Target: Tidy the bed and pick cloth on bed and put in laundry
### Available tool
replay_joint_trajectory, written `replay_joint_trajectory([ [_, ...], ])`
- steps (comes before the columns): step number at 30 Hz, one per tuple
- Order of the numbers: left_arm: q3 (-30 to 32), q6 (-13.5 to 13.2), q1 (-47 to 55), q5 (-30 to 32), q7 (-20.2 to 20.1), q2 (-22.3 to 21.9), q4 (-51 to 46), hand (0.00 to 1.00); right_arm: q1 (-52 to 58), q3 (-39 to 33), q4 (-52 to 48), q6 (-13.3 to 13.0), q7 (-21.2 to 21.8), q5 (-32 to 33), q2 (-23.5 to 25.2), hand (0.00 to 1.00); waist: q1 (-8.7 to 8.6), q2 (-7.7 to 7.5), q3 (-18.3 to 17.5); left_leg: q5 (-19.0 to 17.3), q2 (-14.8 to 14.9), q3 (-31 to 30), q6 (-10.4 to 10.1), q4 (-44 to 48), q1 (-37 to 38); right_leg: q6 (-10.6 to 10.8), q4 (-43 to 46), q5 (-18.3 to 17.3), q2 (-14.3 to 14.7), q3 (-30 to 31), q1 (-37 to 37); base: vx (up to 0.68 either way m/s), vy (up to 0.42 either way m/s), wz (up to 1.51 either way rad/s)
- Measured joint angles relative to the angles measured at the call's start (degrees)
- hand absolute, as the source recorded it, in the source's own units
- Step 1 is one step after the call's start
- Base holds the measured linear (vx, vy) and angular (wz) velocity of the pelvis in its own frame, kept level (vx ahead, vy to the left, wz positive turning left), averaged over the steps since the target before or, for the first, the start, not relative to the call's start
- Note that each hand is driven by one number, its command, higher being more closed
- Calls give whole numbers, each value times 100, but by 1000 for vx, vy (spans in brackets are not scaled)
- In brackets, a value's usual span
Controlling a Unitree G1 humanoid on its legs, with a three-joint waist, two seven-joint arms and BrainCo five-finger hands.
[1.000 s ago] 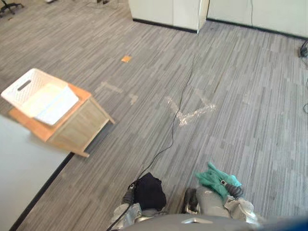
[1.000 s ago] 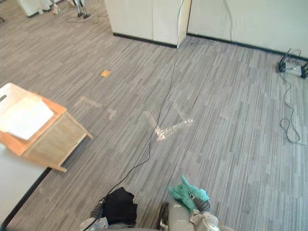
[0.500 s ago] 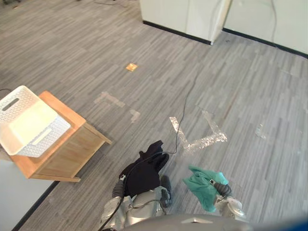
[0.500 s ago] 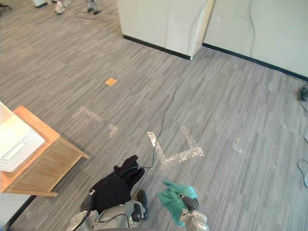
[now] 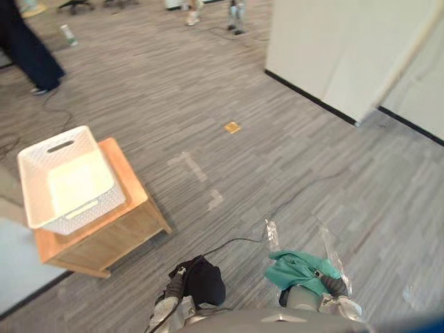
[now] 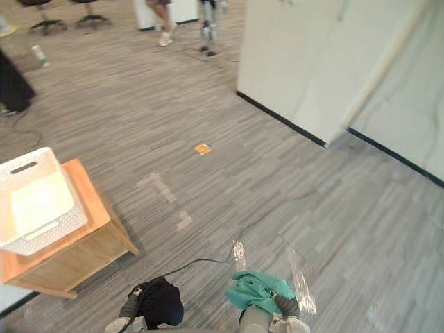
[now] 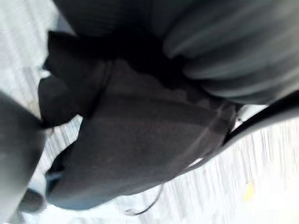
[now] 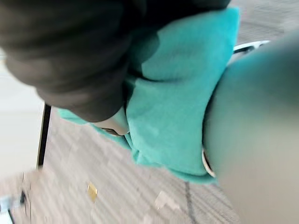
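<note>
Item: crumpled black cloth [image 5: 207, 281], at left hand [image 7: 233, 56]; bunched teal cloth [image 5: 298, 267], at right hand [image 8: 70, 56]. Both are well apart from white perforated plastic laundry basket [image 5: 80, 216]. Grip on each: held in closed fingers. Likely light, limp, not slippery; best gathered mid-bunch.

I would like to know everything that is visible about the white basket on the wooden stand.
The white basket is rectangular and open-topped, seemingly plastic, with finely perforated walls and a slot handle in each short end. It stands upright on a low wooden stand, covering most of its top and leaving a bare strip along one long side. Its inside looks pale and empty. Only the stand touches it. It is ahead of the robot, to its left.
</note>
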Motion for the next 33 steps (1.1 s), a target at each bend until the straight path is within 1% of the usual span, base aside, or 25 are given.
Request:
replay_joint_trajectory([
  [2,62,-1,-5,-3,-2,0,-63,100,-6,4,-75,0,70,56,37,100,37,-65,53,-321,147,-99,-237,277,15,80,-1257,490,110,201,-16,438,-275,83],
  [3,217,4,9,-17,2,-20,-99,100,-3,14,-116,-3,115,53,95,100,90,-126,94,-602,241,-148,-426,494,73,37,-1546,1101,134,443,46,451,-325,65],
  [4,275,27,24,-55,6,-73,-76,100,-10,15,-119,0,123,53,80,100,86,-52,132,-727,364,-201,-521,592,140,-86,-1402,1209,212,404,120,436,-331,50],
  [5,374,60,31,-116,1,-172,-90,100,-44,12,-144,-1,127,55,-24,100,119,117,147,-718,572,-185,-656,756,166,-249,-845,761,274,258,62,353,-267,34],
  [6,382,65,28,-123,3,-243,-100,100,-49,12,-155,-5,132,54,-26,100,132,119,162,-659,600,-178,-712,808,201,-264,-512,515,236,245,-12,438,-329,40],
  [8,422,81,74,-229,8,-246,-105,100,-78,90,-153,3,170,50,-59,100,156,130,128,-490,715,-200,-760,1410,163,-351,329,-332,146,43,45,474,-322,46],
  [9,489,99,85,-232,9,-258,-106,100,-87,111,-151,5,176,50,-60,100,156,144,103,-421,756,-219,-755,1825,-8,-358,384,-476,155,-38,121,502,-352,49],
  [11,879,105,130,-379,19,-331,-149,100,-64,309,-138,0,192,10,-118,100,151,208,69,542,998,-362,-940,4143,-1178,-371,76,-793,363,-435,703,388,-295,65],
  [12,920,89,160,-420,12,-366,-198,100,-52,324,-137,-1,191,-34,-134,100,151,242,63,595,1098,-353,-966,4722,-1491,-389,-59,-815,432,-567,894,432,-249,89],
  [13,996,-27,170,-424,-45,-327,-258,100,-88,423,18,0,179,-70,-136,100,182,205,110,503,1296,-102,-897,5878,-2234,-475,-487,-842,556,-931,1573,454,-234,70],
  [14,999,-38,168,-413,-51,-290,-274,100,-117,481,91,1,178,-78,-133,100,202,149,143,447,1273,4,-875,5964,-2355,-483,-631,-847,555,-1003,1768,369,-184,67],
  [16,937,-84,168,-380,-75,-224,-367,100,-164,571,271,-9,179,-107,-129,100,284,47,148,172,1108,499,-823,5519,-2637,-399,-1137,-784,535,-1183,2348,307,-95,35],
  [18,804,-140,155,-385,-140,-216,-388,100,-271,531,363,-19,177,-145,-151,100,295,28,161,-49,814,1209,-835,4041,-2692,-339,-1384,-737,438,-1301,2661,369,9,34],
  [19,681,-124,143,-381,-163,-203,-386,100,-272,424,356,-84,185,-177,-167,100,236,72,140,299,574,1745,-688,2506,-2681,-258,-1424,-734,403,-1505,2762,405,73,71],
  [20,549,-119,148,-373,-168,-188,-377,100,-267,323,359,-125,181,-176,-235,100,185,109,142,774,418,2207,-101,1598,-2632,-125,-1428,-782,428,-1641,2845,409,44,99],
  [22,539,-59,108,-366,-158,-42,-374,100,-252,221,391,-183,177,-175,-112,100,163,-214,201,1112,-13,2380,126,858,-2246,51,-1656,-642,235,-1794,3100,395,4,112],
  [23,554,4,78,-366,-145,-22,-389,100,-212,215,413,-232,176,-176,-119,100,163,-275,226,1145,-46,2453,163,864,-2243,131,-2008,-324,314,-1817,3314,446,32,117],
  [24,592,26,23,-360,-122,18,-399,100,-306,228,426,-248,176,-177,-81,100,238,-321,287,1120,59,2702,196,1495,-2461,204,-2340,41,415,-1823,3611,341,43,93],
  [25,637,24,-16,-370,-122,11,-408,100,-357,240,415,-273,180,-177,-74,100,289,-298,366,984,134,2975,154,1929,-2661,294,-2394,187,474,-1818,3752,246,95,94],
  [26,594,59,18,-283,-99,-34,-389,100,-265,262,375,-376,182,-177,-115,100,313,-207,263,1145,104,3135,16,1282,-2581,364,-2365,252,540,-1857,3941,120,96,76],
  [27,594,112,67,-270,-65,-115,-364,100,-203,258,382,-390,166,-178,-181,100,329,-48,158,961,103,3154,547,1119,-2479,389,-2338,231,646,-1872,4079,104,114,81],
  [28,621,138,53,-270,-25,-116,-336,100,-223,266,425,-379,151,-178,-165,100,346,-103,129,776,-32,3154,483,1042,-2387,386,-2304,227,583,-1879,4155,129,59,58],
  [30,622,202,55,-197,82,-111,-291,100,-289,336,442,-363,149,-253,-189,100,350,-103,33,639,-272,3096,412,807,-2262,364,-1712,244,318,-1681,3932,231,51,37],
  [32,624,230,38,-98,285,-108,-265,100,-373,315,463,-327,144,-414,-147,100,360,-71,40,497,-421,2895,466,755,-1988,457,273,521,-234,-1118,3306,319,81,29],
  [33,624,223,33,-89,314,-64,-263,100,-372,318,470,-325,145,-412,-94,100,358,-126,81,440,-464,2817,448,734,-1839,362,1020,631,-374,-919,3055,326,72,47],
])
